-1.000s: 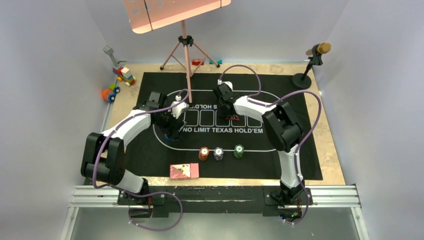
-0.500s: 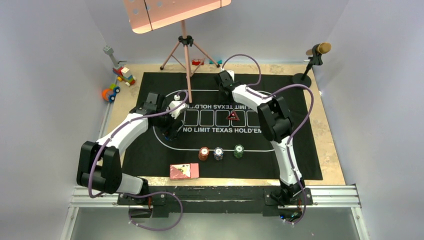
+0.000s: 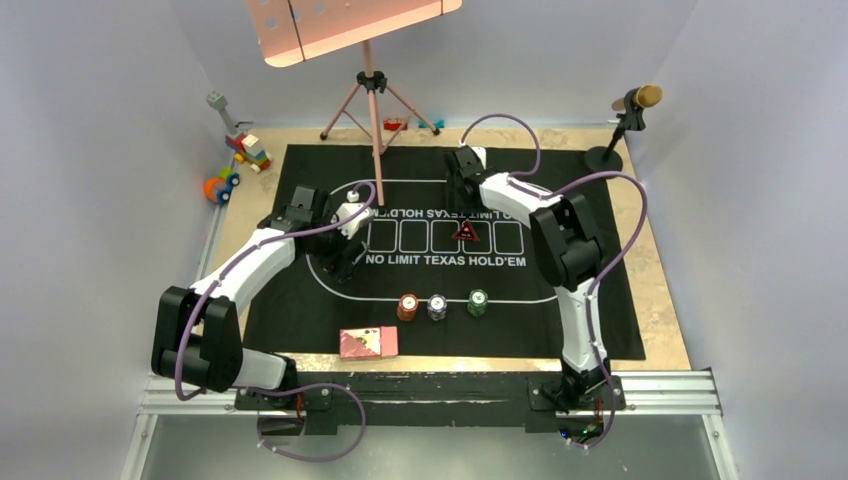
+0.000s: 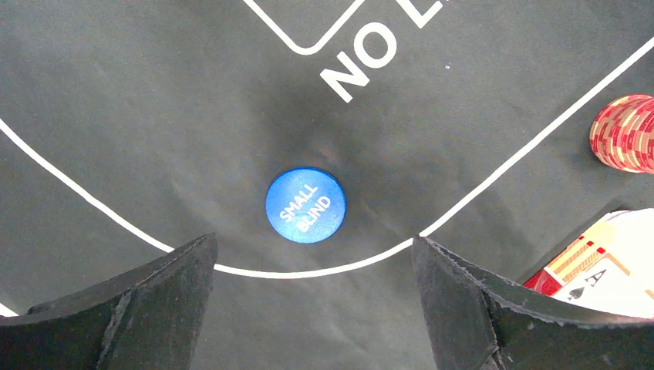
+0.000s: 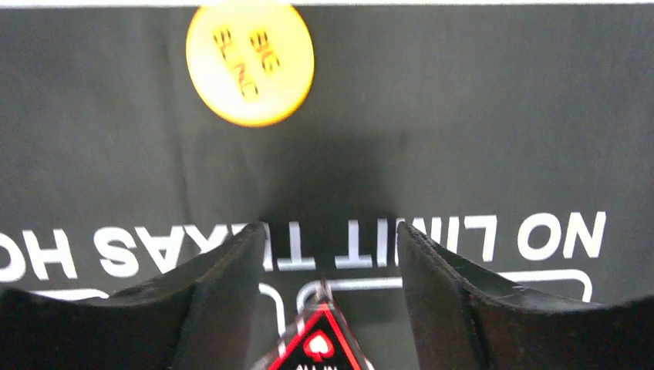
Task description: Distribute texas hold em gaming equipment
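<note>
Two discs are placed: blue button (image 4: 305, 206) beneath the left jaws, orange button (image 5: 250, 62) beyond the right jaws, both pairs open and empty. Chip stacks (image 3: 437, 307) and card box (image 3: 368, 342) are judged not yet distributed on the mat (image 3: 600, 330).

The black mat (image 4: 154, 116) is soft, dull cloth. The blue disc (image 4: 305, 206) and the orange disc (image 5: 250, 62) are smooth plastic. The red chips (image 4: 626, 135) have ridged sides. The card box (image 4: 609, 270) is shiny paper. The tabletop (image 3: 660, 290) looks like pale wood. The fingers (image 4: 146, 308) of the left hand (image 4: 312, 254) are dull black with rough edges.
</note>
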`<state>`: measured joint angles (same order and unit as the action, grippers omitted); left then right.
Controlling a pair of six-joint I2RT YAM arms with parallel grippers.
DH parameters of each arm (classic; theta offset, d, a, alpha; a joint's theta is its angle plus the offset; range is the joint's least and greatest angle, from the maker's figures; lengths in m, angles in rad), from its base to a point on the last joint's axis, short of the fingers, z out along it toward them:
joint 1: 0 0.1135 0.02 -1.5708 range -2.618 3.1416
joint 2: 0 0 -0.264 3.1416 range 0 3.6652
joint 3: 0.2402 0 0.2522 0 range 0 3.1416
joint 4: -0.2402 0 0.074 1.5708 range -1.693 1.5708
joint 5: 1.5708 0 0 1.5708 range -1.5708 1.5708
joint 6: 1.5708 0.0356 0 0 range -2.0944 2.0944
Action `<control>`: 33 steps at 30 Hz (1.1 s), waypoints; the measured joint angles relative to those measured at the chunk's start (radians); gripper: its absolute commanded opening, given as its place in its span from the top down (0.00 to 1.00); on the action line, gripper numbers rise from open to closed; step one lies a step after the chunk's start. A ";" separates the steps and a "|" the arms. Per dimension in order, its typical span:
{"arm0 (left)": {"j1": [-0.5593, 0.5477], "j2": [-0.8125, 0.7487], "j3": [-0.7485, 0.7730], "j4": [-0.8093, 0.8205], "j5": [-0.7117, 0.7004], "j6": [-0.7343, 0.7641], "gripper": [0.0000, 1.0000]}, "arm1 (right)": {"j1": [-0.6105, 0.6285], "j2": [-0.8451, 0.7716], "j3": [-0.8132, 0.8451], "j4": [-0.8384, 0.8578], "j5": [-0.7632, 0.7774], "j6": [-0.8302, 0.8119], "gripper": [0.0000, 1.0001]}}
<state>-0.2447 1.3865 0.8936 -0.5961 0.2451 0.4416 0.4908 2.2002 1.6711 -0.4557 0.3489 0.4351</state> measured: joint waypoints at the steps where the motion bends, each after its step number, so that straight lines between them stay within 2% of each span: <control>1: 0.000 0.000 0.000 0.000 -0.001 0.000 0.00 | 0.004 -0.022 -0.032 0.000 0.000 -0.002 0.31; 4: 0.000 0.002 0.000 0.000 -0.005 0.001 0.00 | 0.029 -0.080 -0.122 0.016 0.000 -0.010 0.28; 9: 0.000 0.002 0.000 0.000 -0.007 0.001 0.00 | 0.064 -0.098 -0.157 0.040 0.002 -0.017 0.28; 15: 0.000 0.002 0.000 -0.002 -0.015 0.008 0.00 | 0.093 -0.127 -0.211 0.078 0.021 -0.012 0.35; 21: 0.000 -0.003 0.000 -0.007 -0.023 0.019 0.00 | 0.110 -0.237 -0.370 0.092 0.049 0.017 0.40; 27: 0.000 -0.011 0.000 -0.017 -0.027 0.026 0.00 | 0.103 -0.327 -0.488 0.069 0.088 0.071 0.51; 29: 0.000 -0.011 0.000 -0.021 -0.032 0.027 0.00 | 0.090 -0.351 -0.517 0.055 0.105 0.087 0.62; 33: 0.000 -0.018 0.000 -0.025 -0.037 0.038 0.00 | 0.031 -0.411 -0.579 -0.001 0.124 0.117 0.62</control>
<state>-0.2443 1.3685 0.8936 -0.6209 0.2077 0.4793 0.5213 1.7889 1.0916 -0.4564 0.4725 0.5518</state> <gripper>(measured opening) 0.994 0.376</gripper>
